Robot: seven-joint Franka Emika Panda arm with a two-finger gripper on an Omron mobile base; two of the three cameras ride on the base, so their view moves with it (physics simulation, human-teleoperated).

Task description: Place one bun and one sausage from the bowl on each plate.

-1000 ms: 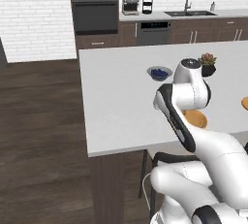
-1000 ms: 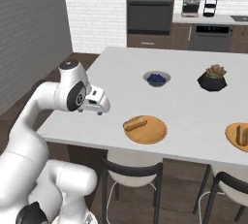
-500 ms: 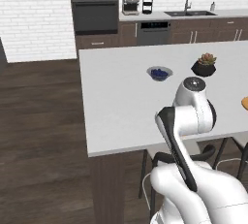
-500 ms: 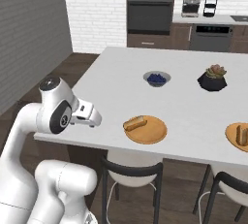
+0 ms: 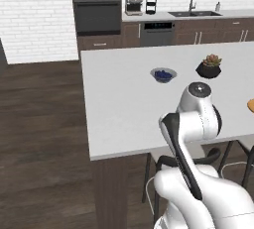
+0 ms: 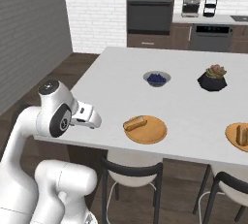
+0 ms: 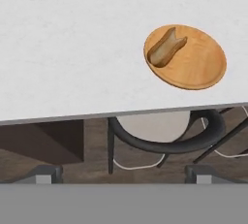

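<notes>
Two orange-brown plates rest near the counter's front edge. On the nearer plate (image 6: 151, 132) (image 7: 198, 65) a tan bun (image 6: 135, 122) (image 7: 173, 43) lies alone. The far right plate (image 6: 233, 136) (image 5: 250, 105) carries another bun (image 6: 240, 133). My gripper (image 6: 94, 120) (image 7: 123, 174) hangs low at the counter's front left edge, to the left of the nearer plate. It is open, its fingertips (image 7: 46, 173) wide apart with nothing between them. The bowl is out of the hand camera's view.
A small grey bowl of blue berries (image 6: 157, 78) (image 5: 162, 74) and a black succulent pot (image 6: 212, 78) (image 5: 209, 67) stand further back on the white counter (image 6: 121, 87). Dark stools (image 6: 131, 172) (image 7: 164, 143) sit under the front edge.
The arm has folded down and drawn back to the left. The open hand sank from above the counter to its front edge. Plates and food stayed put.
</notes>
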